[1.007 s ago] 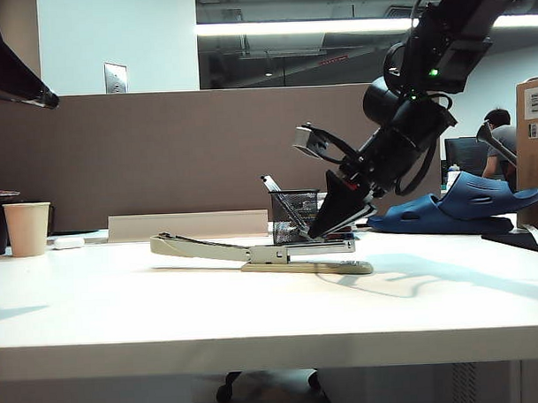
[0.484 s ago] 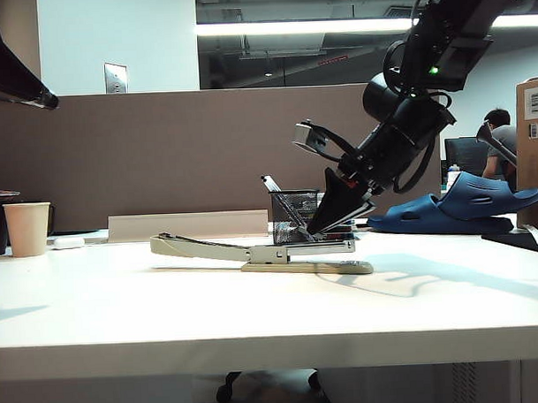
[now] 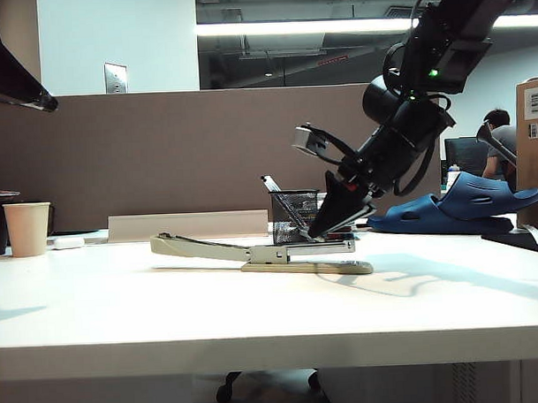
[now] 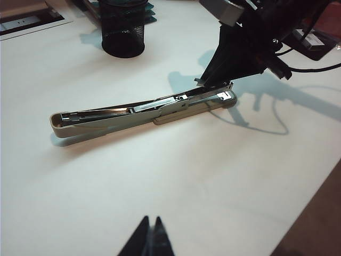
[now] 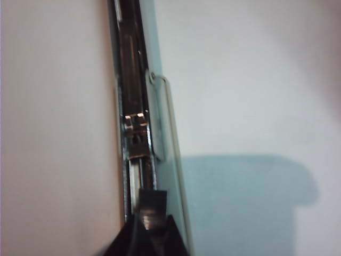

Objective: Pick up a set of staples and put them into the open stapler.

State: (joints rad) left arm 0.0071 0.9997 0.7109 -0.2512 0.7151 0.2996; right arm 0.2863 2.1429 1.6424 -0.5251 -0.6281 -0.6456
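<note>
The beige stapler (image 3: 262,253) lies opened flat on the white table, its silver magazine (image 4: 176,100) facing up. My right gripper (image 3: 318,232) slants down onto the magazine's right end. In the right wrist view its black fingers (image 5: 128,240) are shut on the set of staples (image 5: 152,207), a short silvery bar sitting over the magazine channel (image 5: 133,80). My left gripper (image 4: 151,220) hangs shut and empty over bare table, well short of the stapler (image 4: 106,118).
A black mesh pen holder (image 3: 293,216) stands just behind the stapler. A paper cup (image 3: 28,228) is at the far left, with a blue shoe (image 3: 459,205) and a cardboard box (image 3: 534,148) at the right. A brown partition runs behind the table.
</note>
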